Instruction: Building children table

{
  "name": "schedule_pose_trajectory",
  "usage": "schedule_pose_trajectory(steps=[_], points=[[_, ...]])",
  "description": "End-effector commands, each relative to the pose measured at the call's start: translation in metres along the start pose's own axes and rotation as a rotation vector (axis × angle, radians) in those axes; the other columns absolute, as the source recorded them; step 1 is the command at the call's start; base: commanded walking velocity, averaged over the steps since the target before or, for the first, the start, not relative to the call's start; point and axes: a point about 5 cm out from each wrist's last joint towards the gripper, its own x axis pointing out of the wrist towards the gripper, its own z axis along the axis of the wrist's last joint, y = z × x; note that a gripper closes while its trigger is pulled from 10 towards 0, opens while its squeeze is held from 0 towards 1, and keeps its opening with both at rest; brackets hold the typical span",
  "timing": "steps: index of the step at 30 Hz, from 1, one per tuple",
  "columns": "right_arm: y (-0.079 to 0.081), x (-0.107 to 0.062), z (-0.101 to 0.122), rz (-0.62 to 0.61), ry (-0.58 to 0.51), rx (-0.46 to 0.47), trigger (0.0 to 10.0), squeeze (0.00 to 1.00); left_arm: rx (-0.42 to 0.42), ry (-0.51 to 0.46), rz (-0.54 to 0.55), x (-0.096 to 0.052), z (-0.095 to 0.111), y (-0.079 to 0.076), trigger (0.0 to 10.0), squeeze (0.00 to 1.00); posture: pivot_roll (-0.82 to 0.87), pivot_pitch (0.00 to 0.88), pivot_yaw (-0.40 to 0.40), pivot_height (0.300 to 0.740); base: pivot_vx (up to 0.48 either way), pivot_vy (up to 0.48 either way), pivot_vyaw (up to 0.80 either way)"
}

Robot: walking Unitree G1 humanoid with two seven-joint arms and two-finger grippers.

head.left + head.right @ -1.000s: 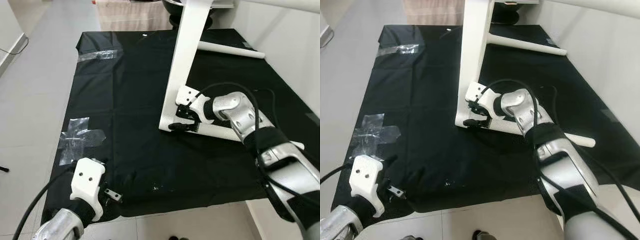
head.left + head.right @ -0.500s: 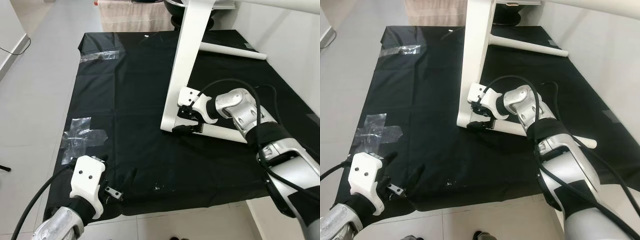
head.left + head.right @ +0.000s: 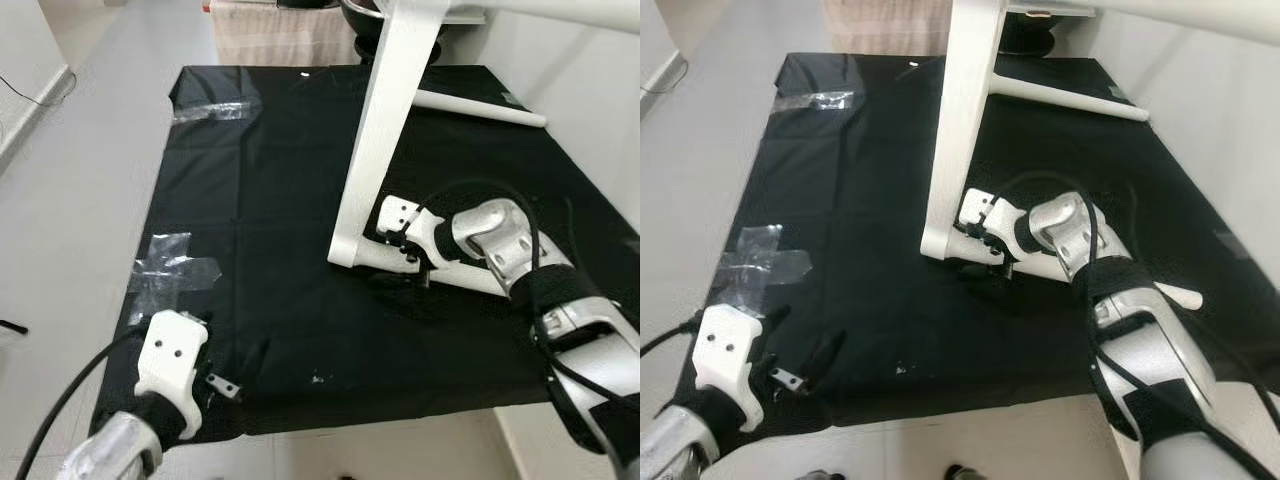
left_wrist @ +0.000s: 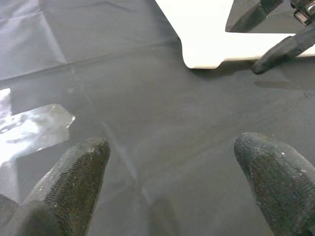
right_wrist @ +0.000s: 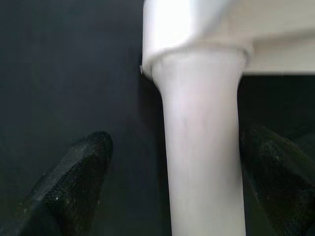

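**Black sheet on table top, white table frame on top**

Black sheet (image 3: 270, 200) spread flat over a table top (image 3: 70, 200), patched with clear tape (image 3: 170, 265). White table panel (image 3: 385, 130) standing tilted on the sheet, corner down, with a round white leg (image 5: 204, 147) joined at that corner. Right tool (image 3: 412, 262) at the corner, fingers (image 5: 74, 172) spread either side of the leg. Left tool (image 4: 172, 187) low over bare sheet, well apart from the panel, fingers spread.

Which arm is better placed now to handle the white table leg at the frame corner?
Right: the right gripper already straddles the white leg at its socket; the left gripper hovers far off, near the black sheet's edge.
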Motion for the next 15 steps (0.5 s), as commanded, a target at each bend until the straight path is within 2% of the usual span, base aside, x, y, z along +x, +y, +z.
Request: schedule_pose_trajectory(steps=[1,5,6,7,8,10,12,15], points=[[0.006,0.001,-0.008,0.038,0.021,0.013,10.0,0.00,0.007,0.023,-0.009,-0.001,-0.002,0.000,10.0,0.00,0.09,0.212,-0.069,0.740,0.000,0.000,0.00],[0.008,0.004,-0.008,0.033,0.015,0.012,10.0,0.00,0.006,0.022,-0.011,-0.001,-0.002,0.000,10.0,0.00,0.08,0.209,-0.067,0.740,0.000,0.000,0.00],[0.011,0.013,-0.005,0.017,-0.003,0.013,10.0,0.00,0.005,0.021,-0.013,0.000,-0.002,-0.001,10.0,0.00,0.08,0.206,-0.067,0.740,0.000,0.000,0.00],[0.011,0.013,-0.005,0.017,-0.003,0.013,10.0,0.00,0.005,0.021,-0.013,0.000,-0.002,-0.001,10.0,0.00,0.08,0.206,-0.067,0.740,0.000,0.000,0.00],[0.014,0.023,0.001,-0.012,-0.035,0.004,10.0,0.00,0.005,0.019,-0.014,0.001,-0.002,-0.001,10.0,0.00,0.08,0.207,-0.066,0.740,0.000,0.000,0.00],[0.014,0.023,0.001,-0.012,-0.035,0.004,10.0,0.00,0.005,0.019,-0.014,0.001,-0.002,-0.001,10.0,0.00,0.08,0.207,-0.066,0.740,0.000,0.000,0.00],[0.021,0.046,0.020,-0.083,-0.103,-0.006,10.0,0.00,0.006,0.017,-0.017,0.002,-0.001,-0.001,10.0,0.00,0.08,0.204,-0.063,0.740,0.000,0.000,0.00],[0.022,0.051,0.029,-0.094,-0.117,-0.012,10.0,0.00,0.006,0.016,-0.017,0.002,-0.001,-0.001,10.0,0.00,0.08,0.204,-0.064,0.740,0.000,0.000,0.00]])
